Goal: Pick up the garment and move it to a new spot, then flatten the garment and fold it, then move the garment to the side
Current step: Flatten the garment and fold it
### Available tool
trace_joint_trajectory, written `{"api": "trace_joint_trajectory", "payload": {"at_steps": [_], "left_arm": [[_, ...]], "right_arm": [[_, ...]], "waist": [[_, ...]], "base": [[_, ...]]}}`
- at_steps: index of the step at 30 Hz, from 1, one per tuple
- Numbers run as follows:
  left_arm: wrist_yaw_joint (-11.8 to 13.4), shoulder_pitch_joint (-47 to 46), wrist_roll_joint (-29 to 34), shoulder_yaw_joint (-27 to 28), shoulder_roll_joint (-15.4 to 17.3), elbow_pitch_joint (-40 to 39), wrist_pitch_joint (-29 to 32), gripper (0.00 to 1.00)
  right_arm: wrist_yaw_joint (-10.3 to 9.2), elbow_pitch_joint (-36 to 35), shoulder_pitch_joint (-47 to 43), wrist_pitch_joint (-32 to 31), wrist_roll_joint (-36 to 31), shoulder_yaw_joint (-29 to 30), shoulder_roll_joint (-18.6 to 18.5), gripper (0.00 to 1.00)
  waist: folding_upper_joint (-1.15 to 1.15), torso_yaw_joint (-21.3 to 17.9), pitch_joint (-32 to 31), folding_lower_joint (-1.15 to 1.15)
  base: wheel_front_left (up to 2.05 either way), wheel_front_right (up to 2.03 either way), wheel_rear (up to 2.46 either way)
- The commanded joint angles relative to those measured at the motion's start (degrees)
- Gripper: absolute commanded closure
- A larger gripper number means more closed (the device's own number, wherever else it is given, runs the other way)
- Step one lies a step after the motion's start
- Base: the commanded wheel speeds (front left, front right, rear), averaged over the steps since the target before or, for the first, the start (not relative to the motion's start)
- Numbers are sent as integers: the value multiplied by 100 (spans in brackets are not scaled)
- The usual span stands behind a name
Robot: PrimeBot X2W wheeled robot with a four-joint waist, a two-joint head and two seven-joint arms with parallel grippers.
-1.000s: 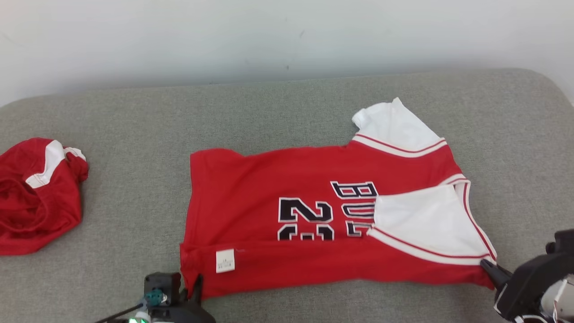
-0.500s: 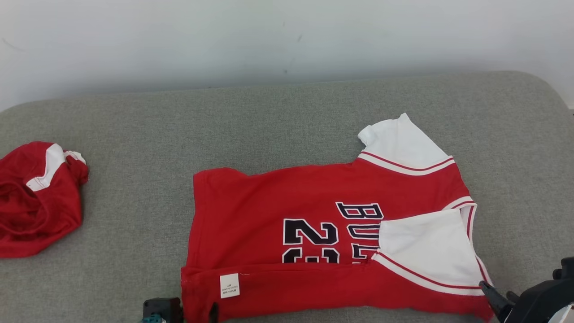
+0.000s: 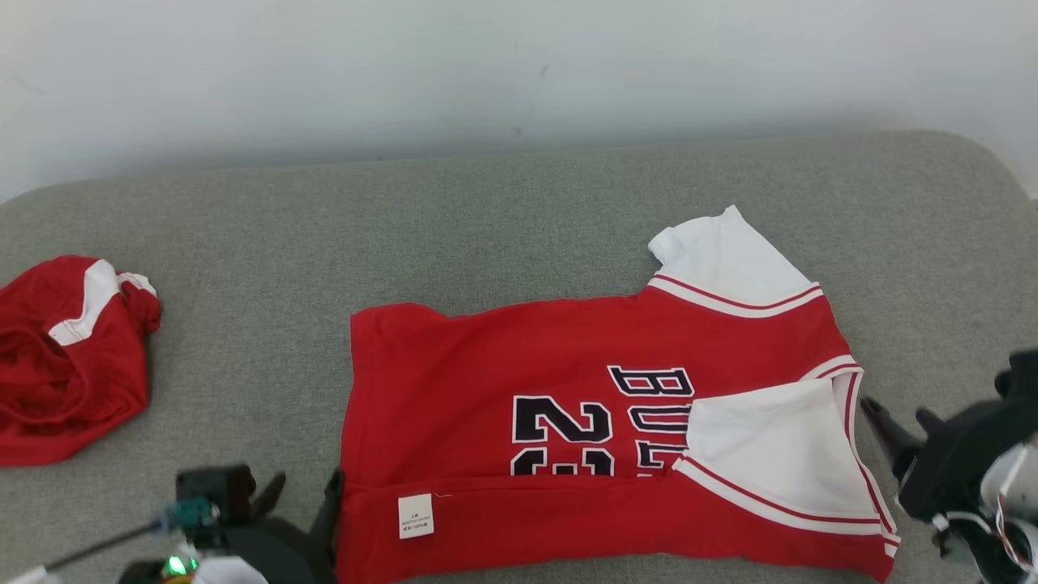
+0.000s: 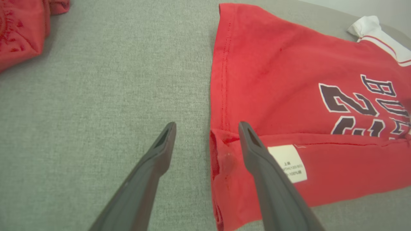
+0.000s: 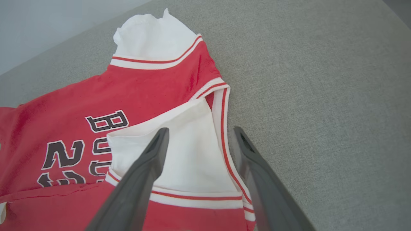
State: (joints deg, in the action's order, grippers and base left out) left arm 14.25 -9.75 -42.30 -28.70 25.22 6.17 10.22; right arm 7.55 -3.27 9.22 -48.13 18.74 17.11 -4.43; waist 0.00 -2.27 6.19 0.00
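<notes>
The garment (image 3: 568, 381), a red jersey with black lettering and white sleeves, lies flat on the grey cushion, neck to the right. Its near strip is folded over and shows a white label (image 3: 415, 516). One white sleeve (image 3: 770, 442) lies folded onto the chest. My left gripper (image 3: 302, 499) stands open just left of the hem's near corner, holding nothing. In the left wrist view the left gripper (image 4: 207, 125) straddles the hem edge of the garment (image 4: 289, 73). My right gripper (image 3: 896, 412) is open beside the neck edge. Seen from the right wrist, the right gripper (image 5: 200, 130) hangs over the garment (image 5: 144, 93).
A second red and white garment (image 3: 65, 357) lies bunched at the far left, also visible in the left wrist view (image 4: 19, 29). The grey cushion (image 3: 519, 219) runs back to a pale wall (image 3: 519, 73), and its right end curves away.
Both grippers have opened and let go of the garment's near edge. The left one has drawn back to the left, the right one up and toward the back. The garment now lies still.
</notes>
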Motion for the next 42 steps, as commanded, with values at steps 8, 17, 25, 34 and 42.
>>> {"api": "trace_joint_trajectory", "payload": {"at_steps": [8, 17, 25, 34, 42], "left_arm": [[-764, -1185, -774, 415, 266, 76, 709, 0], [-993, -2676, -1660, 975, 448, 418, 1754, 0], [-932, -3517, -1670, 875, 786, 395, 2608, 0], [-884, -3817, -1862, 639, 856, 75, 3388, 0], [-928, -3794, -1754, 401, 924, -374, 3650, 0]], "right_arm": [[-11, 656, 1469, -68, 192, -690, -262, 0], [-11, 1762, 3288, 245, 143, -1306, -558, 0], [-11, 2763, 4437, 616, 17, -1701, -766, 0], [-11, 3353, 4995, 981, 8, -1909, -844, 0], [-11, 3709, 5153, 1204, 39, -2007, -957, 0]], "waist": [[0, -205, 422, 0], [0, -445, 1394, 0], [0, -488, 2088, 0], [0, -413, 2356, 0], [0, -343, 2370, 0]], "base": [[0, 0, 0], [0, 0, 0], [0, 0, 0], [0, 0, 0], [0, 0, 0]]}}
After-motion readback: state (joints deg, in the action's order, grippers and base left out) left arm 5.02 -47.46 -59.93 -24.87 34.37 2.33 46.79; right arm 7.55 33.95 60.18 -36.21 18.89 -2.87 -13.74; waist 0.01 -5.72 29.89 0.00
